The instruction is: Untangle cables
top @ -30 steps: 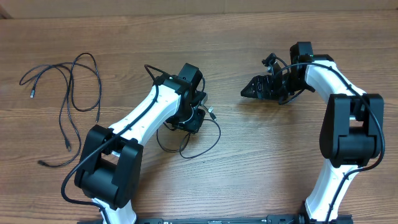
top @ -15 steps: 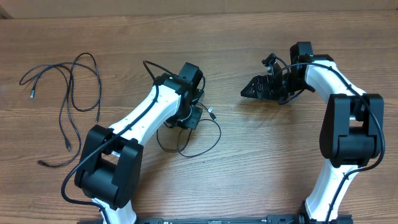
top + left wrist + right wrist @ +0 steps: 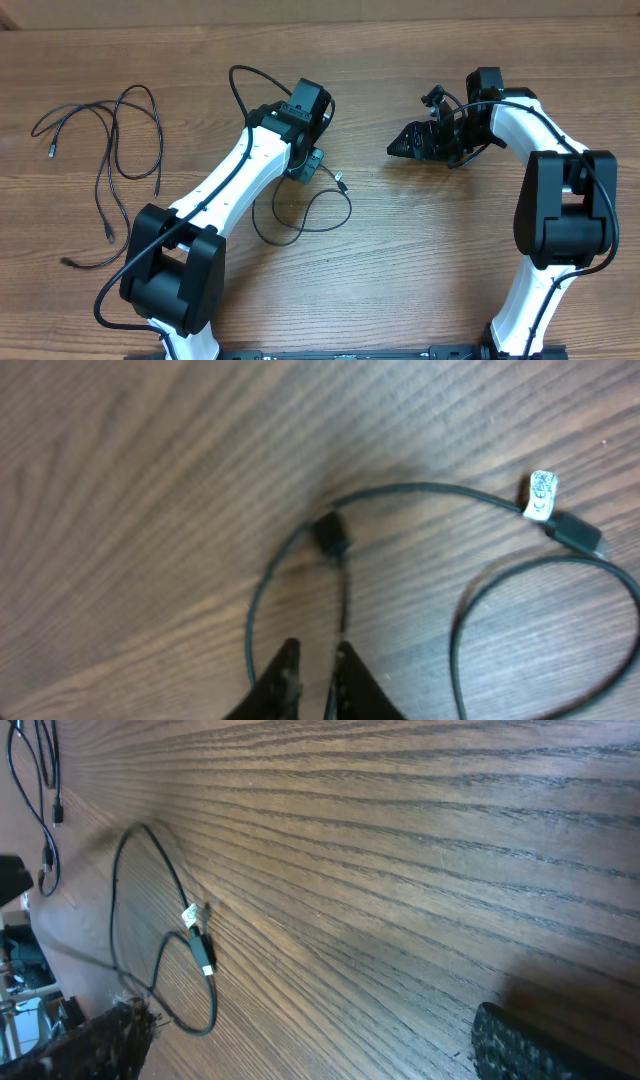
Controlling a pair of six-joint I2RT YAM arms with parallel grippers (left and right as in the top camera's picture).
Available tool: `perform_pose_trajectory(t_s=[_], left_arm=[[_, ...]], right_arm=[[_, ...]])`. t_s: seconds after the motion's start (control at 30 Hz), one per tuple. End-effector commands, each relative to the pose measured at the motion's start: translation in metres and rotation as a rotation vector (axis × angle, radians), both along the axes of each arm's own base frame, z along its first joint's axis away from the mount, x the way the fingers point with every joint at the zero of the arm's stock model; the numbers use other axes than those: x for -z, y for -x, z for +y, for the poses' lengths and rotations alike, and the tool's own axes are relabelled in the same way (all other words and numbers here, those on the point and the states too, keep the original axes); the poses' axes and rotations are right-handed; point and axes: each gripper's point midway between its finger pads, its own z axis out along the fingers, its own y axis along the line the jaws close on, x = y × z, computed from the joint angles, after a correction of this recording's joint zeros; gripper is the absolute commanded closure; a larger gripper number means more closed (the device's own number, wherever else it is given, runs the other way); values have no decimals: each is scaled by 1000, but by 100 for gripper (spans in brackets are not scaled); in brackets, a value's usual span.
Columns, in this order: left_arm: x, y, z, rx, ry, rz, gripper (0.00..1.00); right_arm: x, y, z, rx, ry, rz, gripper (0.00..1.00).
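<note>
Cables (image 3: pixel 104 160) lie in two places on the table (image 3: pixel 420 270). What look like two long ones sprawl in loose curves near its left side, well apart from both arms. A third, the middle cable (image 3: pixel 420 486), curls in a loop at the centre, under and just in front of the left gripper (image 3: pixel 315 652). Bare wood stretches wide between the two arms, along the near side and up to the far edge at the top of the overhead view. The left arm reaches forward and to the right from its base, wrist bent down over the loop. Its fingers are almost pressed together, pinching a strand of the middle cable just below a black plug (image 3: pixel 330 535). The other plug (image 3: pixel 575 536) has a white tag (image 3: pixel 540 495) beside it. The right arm is folded back, and the right gripper (image 3: pixel 405 145) points left over bare wood, fingers spread wide, holding nothing.
</note>
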Motion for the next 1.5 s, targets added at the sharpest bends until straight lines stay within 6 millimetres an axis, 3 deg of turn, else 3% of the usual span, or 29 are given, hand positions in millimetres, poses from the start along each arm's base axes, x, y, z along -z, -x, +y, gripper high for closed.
perform_pose_trajectory(t_s=[0.0, 0.2, 0.3, 0.43, 0.67, 0.9, 1.2, 1.47], left_arm=[[-8, -13, -1, 42, -30, -53, 83], [-11, -22, -5, 40, -11, -92, 83], [-9, -19, -10, 37, 22, -75, 74], [-4, 8, -41, 102, 202, 63, 62], [-3, 49, -64, 174, 356, 246, 64], [17, 70, -53, 159, 320, 324, 70], [60, 115, -24, 203, 229, 450, 57], [81, 113, -8, 188, 148, 404, 61]], right_arm=[[5, 2, 3, -3, -5, 17, 0], [5, 2, 3, -3, -5, 17, 0], [5, 2, 3, -3, -5, 17, 0], [5, 2, 3, -3, -5, 16, 0], [5, 2, 3, -3, -5, 16, 0], [5, 2, 3, -3, -5, 17, 0], [5, 2, 3, -3, -5, 17, 0], [5, 2, 3, -3, -5, 17, 0]])
